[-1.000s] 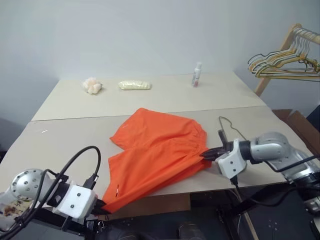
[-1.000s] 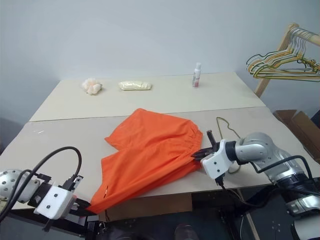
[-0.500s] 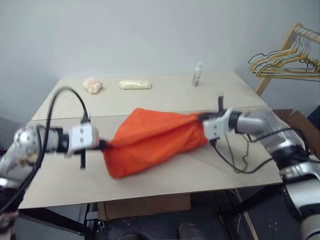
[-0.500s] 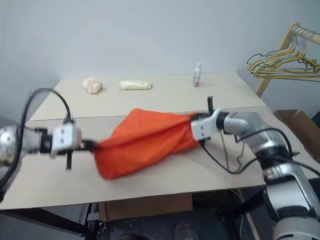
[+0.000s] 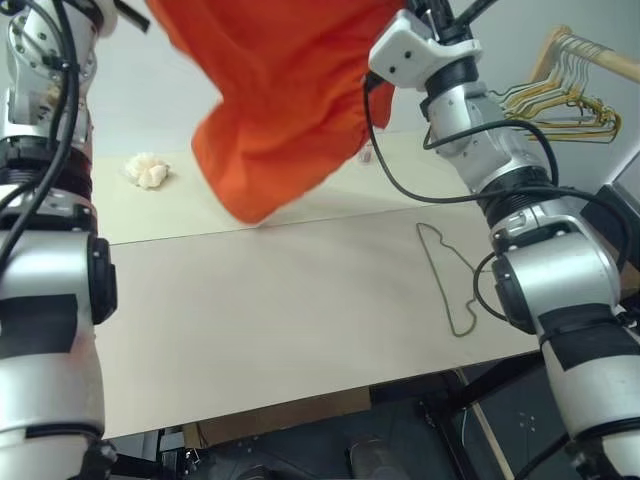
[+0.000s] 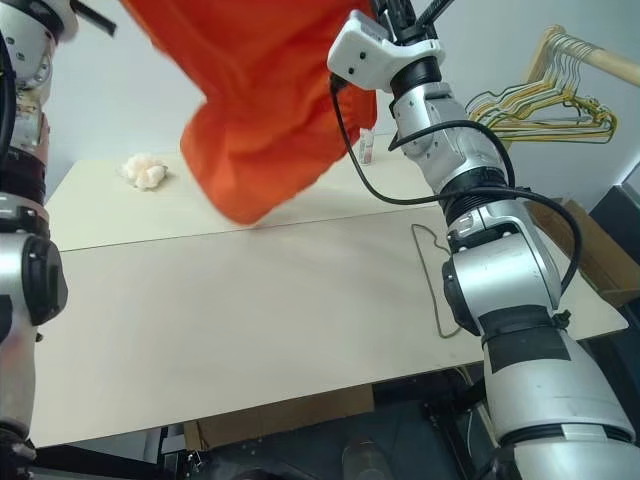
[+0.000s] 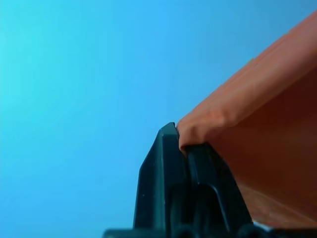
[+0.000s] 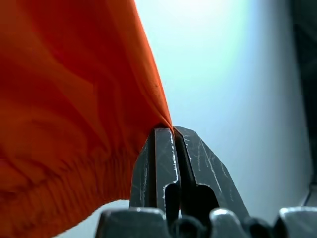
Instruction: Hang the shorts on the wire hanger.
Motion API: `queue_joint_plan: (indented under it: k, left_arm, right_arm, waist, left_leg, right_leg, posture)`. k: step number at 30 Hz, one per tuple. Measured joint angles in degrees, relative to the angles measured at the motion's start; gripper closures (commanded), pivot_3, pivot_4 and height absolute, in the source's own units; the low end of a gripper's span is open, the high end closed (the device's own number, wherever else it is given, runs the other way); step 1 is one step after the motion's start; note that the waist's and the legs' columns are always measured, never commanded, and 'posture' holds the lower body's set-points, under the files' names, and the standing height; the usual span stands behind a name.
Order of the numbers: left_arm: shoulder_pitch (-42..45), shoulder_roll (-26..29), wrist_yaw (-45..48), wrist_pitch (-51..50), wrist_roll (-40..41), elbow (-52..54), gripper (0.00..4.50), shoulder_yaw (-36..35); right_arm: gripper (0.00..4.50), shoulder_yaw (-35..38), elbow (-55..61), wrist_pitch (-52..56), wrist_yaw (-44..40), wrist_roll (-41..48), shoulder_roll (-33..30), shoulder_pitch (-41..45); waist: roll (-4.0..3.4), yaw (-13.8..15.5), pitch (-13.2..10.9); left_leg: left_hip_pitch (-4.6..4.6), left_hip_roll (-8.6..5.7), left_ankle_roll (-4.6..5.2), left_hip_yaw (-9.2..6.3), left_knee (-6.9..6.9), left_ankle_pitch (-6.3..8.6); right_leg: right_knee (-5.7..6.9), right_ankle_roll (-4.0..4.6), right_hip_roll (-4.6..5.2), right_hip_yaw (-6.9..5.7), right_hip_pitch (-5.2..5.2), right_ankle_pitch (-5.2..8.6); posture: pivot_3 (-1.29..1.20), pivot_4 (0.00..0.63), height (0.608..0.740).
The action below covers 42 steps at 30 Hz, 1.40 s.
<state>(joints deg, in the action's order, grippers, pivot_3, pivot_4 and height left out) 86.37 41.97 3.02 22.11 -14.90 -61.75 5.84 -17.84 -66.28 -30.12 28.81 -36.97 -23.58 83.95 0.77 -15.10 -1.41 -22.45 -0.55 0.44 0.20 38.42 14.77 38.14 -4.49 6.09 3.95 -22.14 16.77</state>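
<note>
The orange shorts (image 5: 280,110) hang in the air high above the table, stretched between both raised arms. My left gripper (image 7: 182,139) is shut on one edge of the fabric. My right gripper (image 8: 171,130) is shut on the gathered waistband edge of the shorts (image 8: 64,114). The thin grey wire hanger (image 5: 447,280) lies flat on the table at the right, below my right arm, apart from the shorts.
A pale crumpled lump (image 5: 147,172) sits at the table's back left. A small bottle (image 6: 367,147) stands behind the hanging fabric. A wooden rack with bunched coloured wire hangers (image 5: 560,95) stands at the far right. The table's front edge (image 5: 300,400) runs near me.
Both arms swung up and forward, lifting the shorts off the table into the air. The view has also shifted. The wire hanger stays on the table.
</note>
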Motion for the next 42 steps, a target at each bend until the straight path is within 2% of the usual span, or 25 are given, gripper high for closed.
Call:
queue_joint_plan:
  k: [2,4,7,8,10,12,15,19,21,23,26,30,35,41,42]
  left_arm:
    - [-1.21,0.16,-0.52,4.62,-0.58,-1.1,4.47,-0.02]
    - [-4.56,1.02,2.96,9.63,-0.19,-0.44,4.47,-0.09]
    - [-16.32,3.27,17.99,15.18,6.94,6.29,4.47,-1.38]
    - [-23.83,4.34,26.54,14.36,12.37,12.38,4.47,-1.67]
    - [-33.68,5.82,36.46,11.4,19.24,21.24,4.47,-1.69]
    - [-46.07,8.68,47.28,4.52,26.9,34.76,4.47,-1.29]
    - [-59.32,15.31,56.6,-6.43,33.88,50.75,4.47,-1.69]
    - [-70.92,23.89,64.99,-15.9,38.51,63.5,4.47,-5.14]
    - [-74.41,26.9,68.35,-18.63,39.74,66.28,4.47,-7.16]
    - [-80.33,30.21,71.69,-21.04,40.23,70.32,4.47,-10.07]
    - [-88.3,31.59,74.96,-22.72,40.23,76.17,4.47,-12.89]
    - [-95.59,30.79,73.63,-26.35,39.23,85.39,4.47,-13.96]
    - [-98.14,29.17,71.34,-29.58,37.86,90.95,4.47,-14.31]
    - [-98.76,28.45,72.04,-27.74,33.84,90.77,4.47,-14.18]
    - [-98.95,28.45,72.58,-27.13,33.21,90.59,4.27,-14.19]
  right_arm:
    - [4.5,-0.02,-0.27,-2.17,0.07,0.16,0.09,-2.6]
    - [4.5,-0.09,-0.62,-4.18,-1.36,0.39,0.02,-6.21]
    - [4.5,-2.26,-0.71,-8.89,-5.32,-0.04,-2.44,-13.19]
    - [4.5,-3.53,-0.79,-11.33,-7.58,-0.37,-3.98,-15.97]
    - [4.5,-4.83,-0.81,-14.5,-10.91,-0.75,-5.75,-18.83]
    - [4.5,-7.0,-0.79,-19.55,-16.87,-1.09,-7.69,-21.73]
    - [4.5,-10.29,-0.77,-27.13,-28.01,-0.92,-8.97,-25.15]
    - [4.5,-12.97,-0.68,-33.75,-40.24,0.22,-9.34,-29.3]
    - [4.5,-13.14,-0.52,-35.78,-44.06,1.21,-10.06,-30.44]
    - [4.5,-13.44,0.86,-37.33,-46.93,1.31,-10.91,-30.82]
    - [4.5,-13.98,3.55,-38.21,-49.38,1.15,-11.73,-31.29]
    - [4.5,-14.38,7.39,-38.46,-51.31,1.12,-14.11,-34.11]
    - [4.5,-14.08,13.69,-37.97,-56.38,4.84,-17.89,-38.99]
    - [4.5,-12.63,25.52,-32.45,-63.9,13.07,-21.3,-47.47]
    - [4.5,-12.21,27.98,-30.78,-65.13,14.44,-21.69,-49.01]
  waist:
    - [0.02,0.07,0.0]
    - [0.02,0.16,0.0]
    - [0.0,0.12,0.03]
    - [0.0,0.02,0.02]
    - [0.0,-0.22,0.02]
    - [0.0,-1.19,0.01]
    - [0.03,-2.28,0.0]
    - [0.05,-2.47,-0.08]
    - [0.04,-2.14,-0.13]
    - [0.04,-1.78,-0.12]
    - [0.03,-1.42,-0.12]
    - [0.06,-0.6,-0.1]
    - [0.04,0.29,-0.1]
    - [0.05,0.0,-0.1]
    - [0.05,-0.06,-0.1]
  left_leg:
    - [-0.1,-0.26,0.19,-0.02,0.06,-0.1]
    - [-0.19,-0.56,0.5,-0.04,0.1,-0.18]
    - [0.0,-0.58,0.82,-0.11,0.31,-0.02]
    - [0.11,-0.59,0.89,-0.15,0.29,0.02]
    - [0.05,-0.53,0.93,-0.2,0.33,0.04]
    - [-0.09,-0.49,0.87,-0.23,0.36,0.01]
    - [-0.1,-0.44,0.79,-0.23,0.39,-0.04]
    - [0.97,-0.37,1.0,-0.31,0.25,0.09]
    - [1.5,-0.38,1.09,-0.33,0.08,0.17]
    - [1.6,-0.37,1.09,-0.33,-0.01,0.17]
    - [1.5,-0.36,1.08,-0.33,-0.08,0.17]
    - [1.35,-0.43,1.08,-0.36,-0.05,0.18]
    - [1.38,-0.43,1.08,-0.35,-0.05,0.18]
    - [1.37,-0.4,1.08,-0.32,-0.05,0.19]
    - [1.37,-0.39,1.08,-0.31,-0.06,0.19]
  right_leg:
    - [-0.05,-0.05,0.2,0.01,0.01,-0.02]
    - [-0.09,-0.12,0.48,0.01,0.04,-0.02]
    - [-0.13,-0.2,0.48,-0.01,0.43,-0.04]
    - [-0.19,-0.21,0.46,0.0,0.54,-0.03]
    - [-0.15,-0.22,0.41,0.02,0.49,-0.02]
    - [-0.12,-0.22,0.36,0.05,0.34,-0.02]
    - [-0.14,-0.23,0.29,0.07,0.33,-0.02]
    - [-0.77,-0.28,0.17,0.03,1.68,0.04]
    - [-1.28,-0.28,0.18,0.0,2.22,0.06]
    - [-1.3,-0.28,0.19,0.03,2.23,0.06]
    - [-1.2,-0.28,0.2,0.03,2.1,0.05]
    - [-1.12,-0.27,0.33,0.01,2.05,0.05]
    - [-1.33,-0.27,0.33,0.01,2.08,0.05]
    - [-1.37,-0.27,0.33,0.03,2.09,0.05]
    - [-1.38,-0.27,0.33,0.03,2.08,0.06]
  posture:
    - [-0.12,0.0,0.74]
    - [-0.12,0.0,0.74]
    - [-0.12,0.0,0.74]
    - [-0.12,0.0,0.74]
    - [-0.12,0.0,0.74]
    - [-0.12,0.0,0.74]
    - [-0.11,0.0,0.74]
    - [-0.11,0.0,0.74]
    - [-0.11,0.0,0.74]
    - [-0.11,0.0,0.74]
    - [-0.12,0.0,0.74]
    - [-0.14,0.0,0.74]
    - [-0.16,0.0,0.74]
    - [-0.18,0.0,0.74]
    - [-0.18,0.0,0.74]
